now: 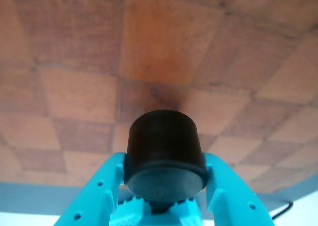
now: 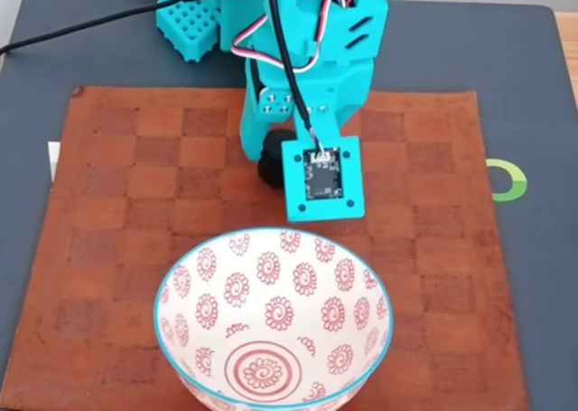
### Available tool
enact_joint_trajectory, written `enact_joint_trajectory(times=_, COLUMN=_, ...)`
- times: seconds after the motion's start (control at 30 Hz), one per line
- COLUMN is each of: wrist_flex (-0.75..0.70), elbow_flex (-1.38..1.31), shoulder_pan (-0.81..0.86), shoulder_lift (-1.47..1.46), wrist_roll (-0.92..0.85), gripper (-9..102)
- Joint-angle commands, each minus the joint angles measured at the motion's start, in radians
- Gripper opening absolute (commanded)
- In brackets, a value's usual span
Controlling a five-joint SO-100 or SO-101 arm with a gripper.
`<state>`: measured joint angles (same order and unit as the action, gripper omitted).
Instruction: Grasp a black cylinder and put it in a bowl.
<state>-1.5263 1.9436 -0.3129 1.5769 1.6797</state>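
between the turquoise fingers of the gripper (image 1: 164,198), at 6 o'clock in the wrist view, sits the black cylinder (image 1: 165,149), clamped on both flanks so it apparently rides with the arm; the checkered mat (image 1: 149,52) lies beyond; in the fixed view the cylinder (image 2: 271,163) peeks out at 9 o'clock of the wrist camera board (image 2: 322,181), at 12 o'clock of the bowl (image 2: 194,275), which probably waits open-mouthed to receive it.
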Motion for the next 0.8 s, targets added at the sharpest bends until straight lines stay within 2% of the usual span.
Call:
enact_joint_trajectory(times=0.0, wrist_flex=-0.089, elbow_flex=-0.091, shoulder_pan=0.008, shoulder_lift=0.026, wrist_roll=0.011, gripper=15)
enact_joint_trajectory(times=0.77, wrist_flex=-0.101, elbow_flex=-0.259, shoulder_pan=0.094, shoulder_lift=0.028, wrist_roll=-0.072, gripper=15)
